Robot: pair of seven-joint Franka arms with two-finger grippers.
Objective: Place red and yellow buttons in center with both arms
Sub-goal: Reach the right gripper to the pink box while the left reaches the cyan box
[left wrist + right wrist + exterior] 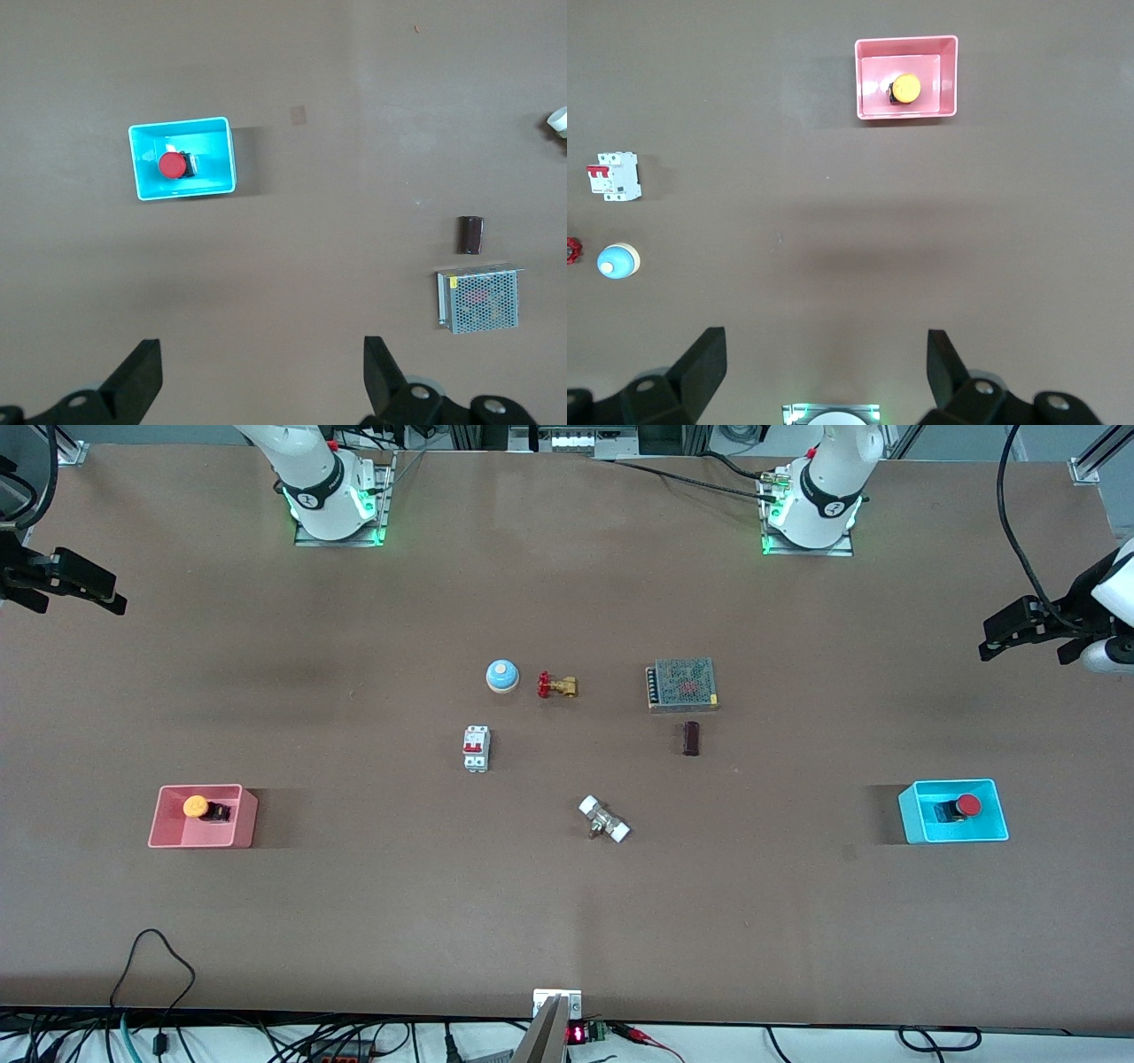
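Note:
The yellow button (197, 807) lies in the pink bin (202, 838) toward the right arm's end of the table. It also shows in the right wrist view (905, 88). The red button (966, 806) lies in the cyan bin (961, 833) toward the left arm's end, and shows in the left wrist view (170, 165). My left gripper (988, 642) is open and empty, high over the table's edge past the cyan bin. My right gripper (113, 598) is open and empty, high over the edge past the pink bin. The brown tabletop centre (576, 757) lies between the bins.
Around the centre lie a blue dome bell (501, 676), a brass valve with a red handle (556, 685), a white circuit breaker (476, 748), a metal mesh box (681, 685), a dark cylinder (691, 738) and a white-ended fitting (604, 819).

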